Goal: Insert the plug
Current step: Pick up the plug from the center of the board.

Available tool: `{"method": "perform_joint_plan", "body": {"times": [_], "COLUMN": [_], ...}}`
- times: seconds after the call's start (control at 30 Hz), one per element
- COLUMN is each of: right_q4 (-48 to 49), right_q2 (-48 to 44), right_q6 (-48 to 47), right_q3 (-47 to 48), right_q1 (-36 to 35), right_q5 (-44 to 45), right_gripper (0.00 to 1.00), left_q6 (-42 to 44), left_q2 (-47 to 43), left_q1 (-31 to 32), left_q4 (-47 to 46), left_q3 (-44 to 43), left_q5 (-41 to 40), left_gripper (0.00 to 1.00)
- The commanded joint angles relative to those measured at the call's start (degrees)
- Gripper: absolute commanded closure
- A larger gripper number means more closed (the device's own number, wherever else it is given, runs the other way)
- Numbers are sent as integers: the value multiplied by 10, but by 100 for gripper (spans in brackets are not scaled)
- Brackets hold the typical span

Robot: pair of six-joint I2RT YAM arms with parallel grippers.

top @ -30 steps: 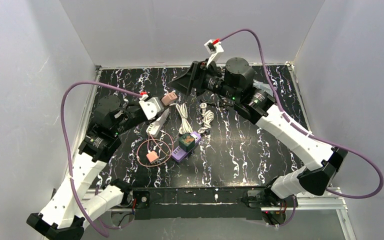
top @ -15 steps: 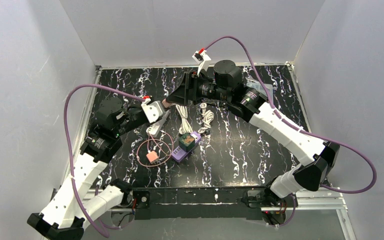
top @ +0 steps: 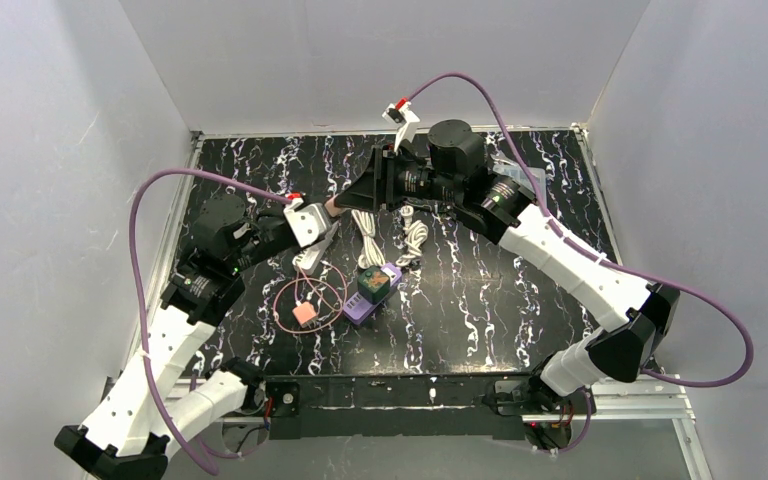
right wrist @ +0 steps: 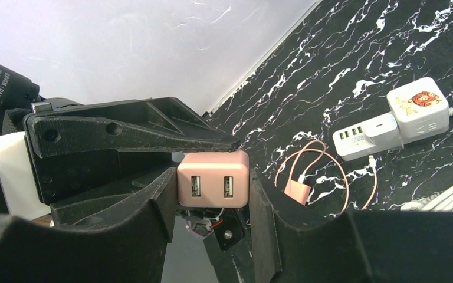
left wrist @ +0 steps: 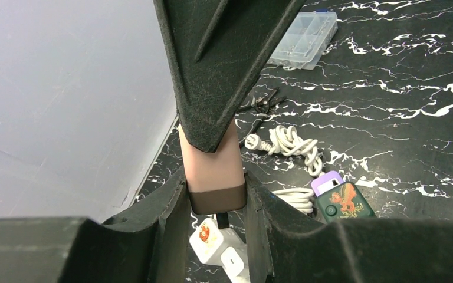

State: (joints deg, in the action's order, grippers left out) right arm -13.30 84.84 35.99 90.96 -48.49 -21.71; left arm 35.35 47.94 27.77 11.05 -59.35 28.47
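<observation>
the step in hand looks like a pass in mid-air: the pink charger [right wrist: 213,178], which i take to be the plug, is raised off the surface [top: 520,290] at about 11 o'clock of its centre in the top view. the left hand [left wrist: 215,191] is clenched on the charger's darker end. the right hand [top: 348,200] has its fingers set either side of the face with the two usb ports; whether they already press on it i cannot tell. to do this well, the right hand should seat squarely on the flat sides and grip firmly before the left lets go, and the left should open without twisting, so the body stays aligned for insertion. the likely socket is the white power strip [right wrist: 368,137], lying on the surface just at 7 o'clock of the charger, with a pink cable [top: 305,305] looped beside it at 6 o'clock. the right arm is stretched far across, forearm running toward 10 o'clock, wrist rolled so its fingers point at 8 o'clock. the left arm rises from 7 o'clock, forearm aimed at 2 o'clock, meeting it tip to tip.
</observation>
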Motion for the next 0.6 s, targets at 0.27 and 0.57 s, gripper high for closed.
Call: {"method": "perform_joint_plan", "body": {"times": [0.27,0.57], "right_q4": [-156,-289], "right_q2": [27,47], "right_q6": [-77,-212], "right_q3": [84,101], "right_q1": [0,25], "right_q5": [37,174], "right_gripper": [87,93], "left_q6": [-3,-70], "left_q2": [2,-13], "left_q1": [1,1], "left_q4": [-1,66], "left_q3": [14,43], "left_q5": [8,-25], "left_gripper": [46,11]}}
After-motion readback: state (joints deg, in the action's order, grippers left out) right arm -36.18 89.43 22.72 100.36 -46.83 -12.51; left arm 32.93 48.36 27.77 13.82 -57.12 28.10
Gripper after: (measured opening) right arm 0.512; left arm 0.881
